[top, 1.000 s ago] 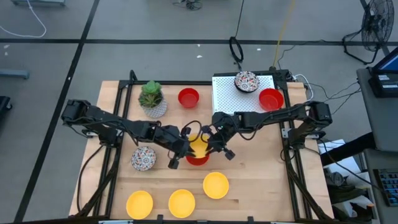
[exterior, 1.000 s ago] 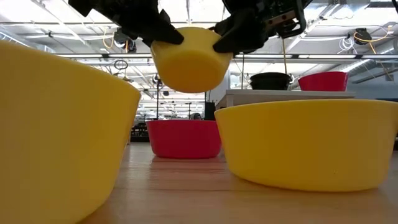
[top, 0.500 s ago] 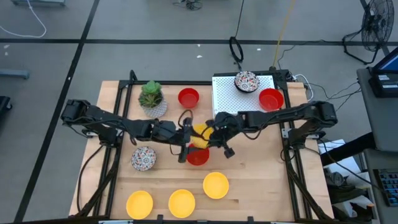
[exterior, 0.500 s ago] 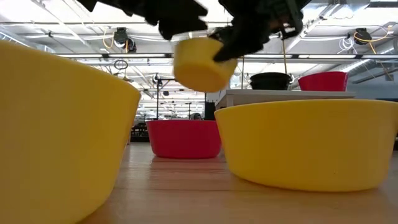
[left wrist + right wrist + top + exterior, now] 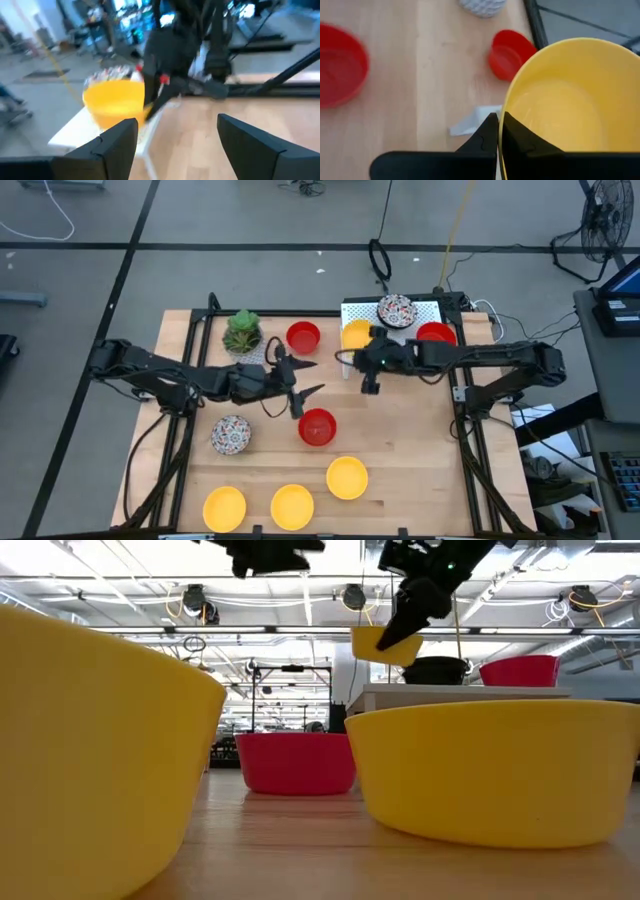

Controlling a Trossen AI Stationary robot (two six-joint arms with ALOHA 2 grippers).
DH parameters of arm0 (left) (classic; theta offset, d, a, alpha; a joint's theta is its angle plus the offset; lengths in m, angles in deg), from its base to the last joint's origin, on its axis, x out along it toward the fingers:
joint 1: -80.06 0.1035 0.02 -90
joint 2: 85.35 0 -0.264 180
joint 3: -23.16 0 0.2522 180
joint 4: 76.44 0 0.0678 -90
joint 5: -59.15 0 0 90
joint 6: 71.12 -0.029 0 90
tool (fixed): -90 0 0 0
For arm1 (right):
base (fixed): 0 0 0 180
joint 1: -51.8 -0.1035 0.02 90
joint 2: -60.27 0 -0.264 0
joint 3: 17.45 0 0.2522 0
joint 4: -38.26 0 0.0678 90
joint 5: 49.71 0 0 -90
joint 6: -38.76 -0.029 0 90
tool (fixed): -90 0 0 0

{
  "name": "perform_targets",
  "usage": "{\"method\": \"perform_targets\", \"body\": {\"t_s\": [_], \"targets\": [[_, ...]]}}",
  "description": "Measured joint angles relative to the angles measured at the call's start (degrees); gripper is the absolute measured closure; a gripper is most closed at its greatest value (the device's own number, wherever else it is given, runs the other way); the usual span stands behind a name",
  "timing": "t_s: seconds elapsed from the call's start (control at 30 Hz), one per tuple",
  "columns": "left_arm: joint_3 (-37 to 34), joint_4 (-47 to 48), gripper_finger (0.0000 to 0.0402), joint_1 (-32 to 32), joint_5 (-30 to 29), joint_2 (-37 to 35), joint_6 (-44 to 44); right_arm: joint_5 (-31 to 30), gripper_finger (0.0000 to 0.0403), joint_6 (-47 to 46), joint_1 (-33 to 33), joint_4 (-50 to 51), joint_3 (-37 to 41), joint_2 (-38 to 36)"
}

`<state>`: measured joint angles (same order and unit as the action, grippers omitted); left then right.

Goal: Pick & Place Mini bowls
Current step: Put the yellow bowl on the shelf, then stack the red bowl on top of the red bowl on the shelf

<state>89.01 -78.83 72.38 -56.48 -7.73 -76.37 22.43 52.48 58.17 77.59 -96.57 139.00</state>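
A yellow mini bowl [image 5: 356, 335] hangs in the air at the left edge of the white perforated platform [image 5: 372, 320], with my right gripper [image 5: 500, 126] shut on it. In the low view the bowl [image 5: 384, 645] rides well above the table under the gripper [image 5: 412, 612]. My left gripper [image 5: 306, 378] stands open over the table's middle with nothing between its fingers. The left wrist view shows the bowl [image 5: 115, 102] ahead of it. A red bowl [image 5: 317, 427] rests on its base on the table, near of both grippers. My right gripper pinches the yellow bowl's wall at the rim [image 5: 503, 117], one finger inside [image 5: 516, 137] and one outside [image 5: 485, 139]. The fingers slant down at it from the table's right. The bowl is lifted clear, mouth up and a little tilted.
On the platform sit a speckled bowl [image 5: 396, 310] and a red bowl [image 5: 436, 338]. Another red bowl [image 5: 303, 336] and a potted plant [image 5: 243, 338] stand far left. A speckled bowl [image 5: 231, 434] lies left, and three yellow bowls [image 5: 292, 505] line the near edge.
My left gripper has opened, let go of the yellow bowl and risen, tipping toward level. My right gripper has kept the bowl, turned it about and carried it up and toward the table's far right, from above the middle red bowl to the platform's left edge.
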Motion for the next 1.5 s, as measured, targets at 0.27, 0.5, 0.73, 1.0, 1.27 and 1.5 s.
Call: {"method": "perform_targets", "body": {"t_s": [0.27,0.5,0.73,1.0,1.27,1.5], "targets": [[-0.1,9.6,0.0150,2.0,0.1,-0.3,9.3,9.0,0.0403,-5.7,6.9,2.9,0.0,0.9],[-0.1,13.6,0.0162,3.7,0.1,-0.3,11.8,11.1,0.0397,-6.0,7.5,2.6,0.0,0.9],[-0.1,17.6,0.0162,5.9,0.2,-0.3,13.4,12.1,0.0355,-5.3,7.5,2.5,0.0,0.8],[-0.1,24.0,0.0162,9.9,0.2,1.1,15.7,9.6,0.0286,-1.8,7.5,2.3,0.0,-0.2],[-0.1,24.4,0.0162,16.5,0.2,7.6,12.0,4.6,0.0248,-1.0,7.0,1.9,-0.1,-6.5],[-0.1,17.5,0.0162,21.9,0.2,15.7,5.6,4.6,0.0246,-1.2,7.0,1.8,-0.1,-10.2]]}}
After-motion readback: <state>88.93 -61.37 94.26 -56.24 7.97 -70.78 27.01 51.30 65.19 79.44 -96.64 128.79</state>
